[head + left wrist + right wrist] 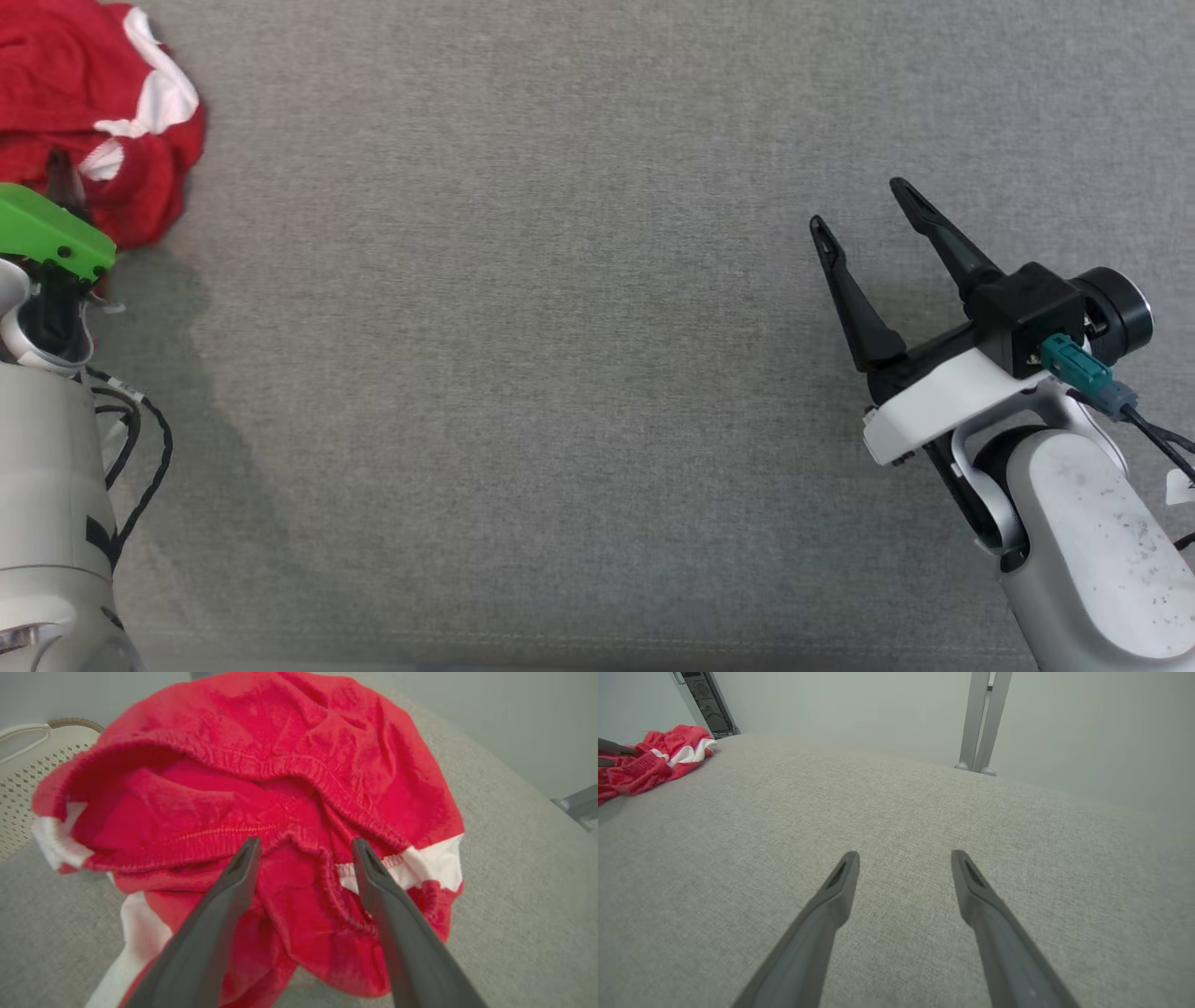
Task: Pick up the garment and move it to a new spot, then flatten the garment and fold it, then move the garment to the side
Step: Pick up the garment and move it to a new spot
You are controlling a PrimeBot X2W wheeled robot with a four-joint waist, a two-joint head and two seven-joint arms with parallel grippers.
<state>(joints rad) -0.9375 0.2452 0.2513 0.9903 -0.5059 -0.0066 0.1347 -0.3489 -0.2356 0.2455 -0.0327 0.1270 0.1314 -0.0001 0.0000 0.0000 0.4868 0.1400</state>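
Observation:
The garment (pixel 89 103) is a crumpled red piece with white bands and an elastic waistband, heaped at the far left corner of the grey table. In the left wrist view the garment (pixel 261 788) bulks large, and my left gripper (pixel 303 847) stands open right over its gathered waistband, fingertips at the cloth with a fold between them. In the head view one dark finger (pixel 63 182) of that gripper pokes up against the red cloth behind a green wrist cover. My right gripper (pixel 864 205) hovers open and empty at the right, far from the garment (pixel 658 760).
The grey fabric table (pixel 523 373) stretches wide between the two arms. A white perforated basket (pixel 28 770) stands just beyond the garment off the table's edge. A metal post (pixel 983 718) and a dark cabinet (pixel 707 704) stand past the far edge.

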